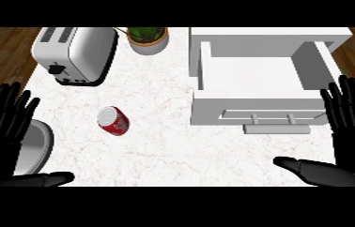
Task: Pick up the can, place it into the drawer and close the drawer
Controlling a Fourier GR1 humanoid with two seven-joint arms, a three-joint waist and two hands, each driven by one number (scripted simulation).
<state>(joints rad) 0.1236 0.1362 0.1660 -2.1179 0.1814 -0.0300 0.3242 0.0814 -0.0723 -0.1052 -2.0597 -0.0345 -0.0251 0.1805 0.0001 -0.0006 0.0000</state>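
Red can (113, 121) is standing upright on the counter (173, 148) left of the open drawer (253, 76); left hand (15, 114) and right hand (341, 113) are resting spread. A glancing touch risks tipping it over.

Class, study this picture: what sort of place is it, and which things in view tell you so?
Probably a kitchen: a marbled white counter carries a toaster at the back left, a potted plant beside it, and a white drawer standing open at the right.
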